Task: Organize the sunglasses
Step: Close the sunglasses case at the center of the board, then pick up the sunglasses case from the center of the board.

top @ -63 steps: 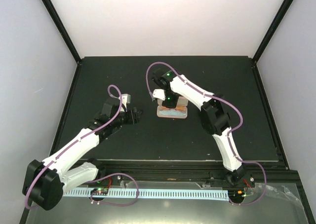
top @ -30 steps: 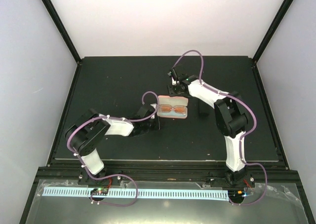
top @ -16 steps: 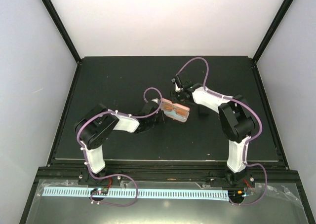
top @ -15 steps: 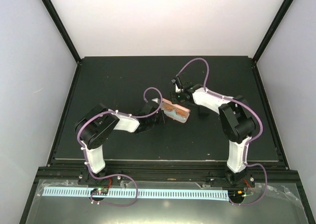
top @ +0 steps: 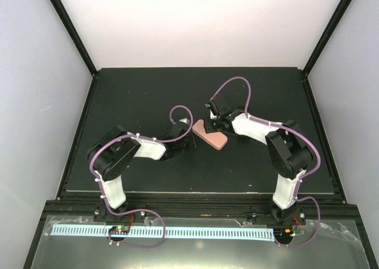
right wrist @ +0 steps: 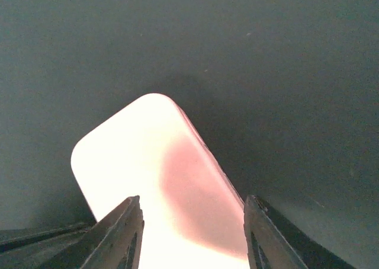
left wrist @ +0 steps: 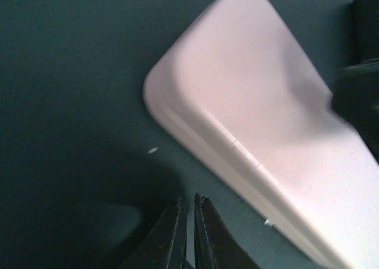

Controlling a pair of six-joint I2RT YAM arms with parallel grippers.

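A pink case (top: 211, 135) lies shut and slanted on the black table. The sunglasses are hidden. In the top view my right gripper (top: 212, 124) hovers at the case's far end. In the right wrist view the gripper (right wrist: 192, 207) is open, its fingers (right wrist: 127, 224) spread over the case's lid (right wrist: 160, 174) without clamping it. My left gripper (top: 190, 140) sits low at the case's left side. In the left wrist view its tips (left wrist: 188, 207) are shut with nothing between them, a short gap from the case's long edge (left wrist: 260, 144).
The black tabletop (top: 130, 97) stretches to raised black rails at the sides and front. White walls enclose the cell. A dark part of the right arm (left wrist: 361, 97) shows at the right edge of the left wrist view, over the case.
The case stood open with an amber pair inside; its lid has come down and it is now shut. The right gripper's jaws have spread wider. The left gripper has shut beside the case.
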